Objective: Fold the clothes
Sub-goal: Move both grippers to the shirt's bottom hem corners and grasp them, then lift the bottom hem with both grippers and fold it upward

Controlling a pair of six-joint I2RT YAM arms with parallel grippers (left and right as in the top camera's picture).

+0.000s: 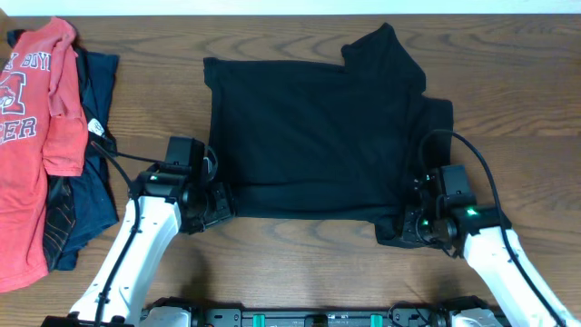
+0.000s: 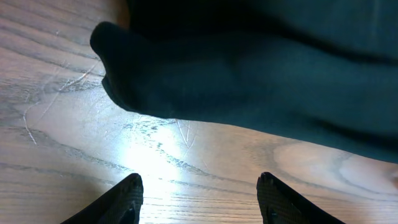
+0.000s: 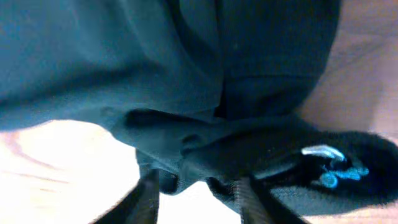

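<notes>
Wood-grain desk (image 1: 300, 272) is filling the overhead view, w/ two white robot arms reaching in from the near edge.

Black shirt (image 1: 309, 136) is lying spread mostly flat across the desk's middle, taking up most of the space btwn the arms. Its far right part is rumpled and sticking up past the top edge, and its near right corner is bunching into a small heap. No clean fold is showing yet.

Orange-red T-shirt (image 1: 27, 136) is lying at the far left edge, lettering up, on top of a navy garment (image 1: 95, 191). Both are loose and unfolded, well apart from the black shirt.

Left gripper (image 1: 213, 204) is hovering at the shirt's near left corner. In the wrist view its jaws are standing apart over bare wood, just short of the hem, holding nothing.

Right gripper (image 1: 413, 227) is sitting at the bunched near right corner. In its wrist view the jaws are blurred, w/ crumpled fabric lying at the tips; cannot tell whether they are clamped on it.

Small pale print (image 3: 323, 152) is showing on the bunched cloth.

Progress, as a judgement: very early. Both near corners are being approached for a first fold; that fold, any further folds, and the other two garments are all still to do.
</notes>
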